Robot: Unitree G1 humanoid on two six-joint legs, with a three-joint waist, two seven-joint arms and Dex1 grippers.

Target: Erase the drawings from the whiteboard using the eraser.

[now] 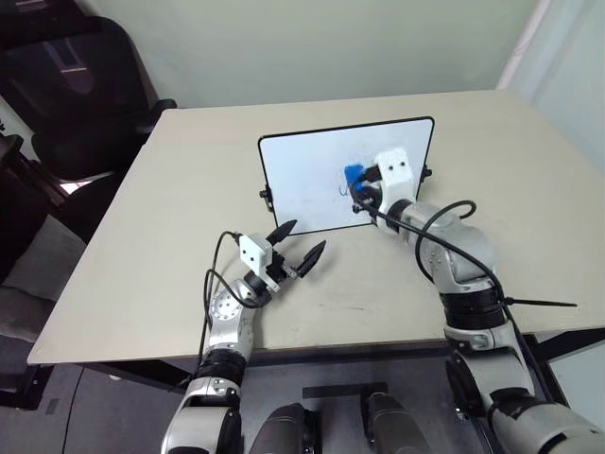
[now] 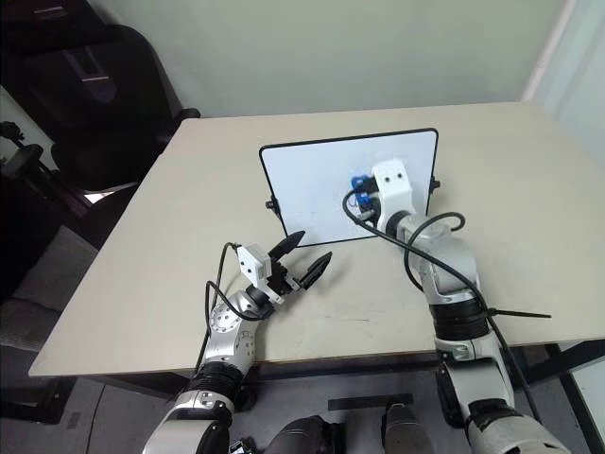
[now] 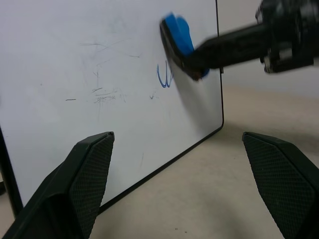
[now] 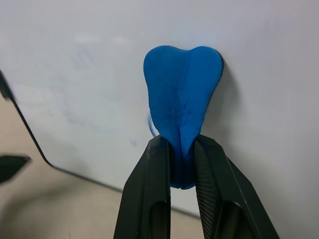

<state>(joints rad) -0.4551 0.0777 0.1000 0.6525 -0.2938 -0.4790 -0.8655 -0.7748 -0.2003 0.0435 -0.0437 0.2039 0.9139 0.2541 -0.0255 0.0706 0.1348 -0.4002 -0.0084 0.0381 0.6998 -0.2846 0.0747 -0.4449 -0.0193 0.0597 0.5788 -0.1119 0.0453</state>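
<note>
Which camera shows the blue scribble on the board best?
The left wrist view: the scribble shows plainly on the board, partly behind the eraser. The right wrist view shows a sliver beside the eraser; the head views, a faint mark.

Setting: office or lab room. Evidence: plain beige worktop (image 1: 142,265) on a black metal frame, black office chairs (image 1: 85,95) pushed against the pale bare wall (image 1: 312,47), small desktop whiteboard (image 1: 302,180) standing upright on the worktop.

Glossy whiteboard (image 1: 312,184), soft matt eraser (image 4: 182,104)
</note>
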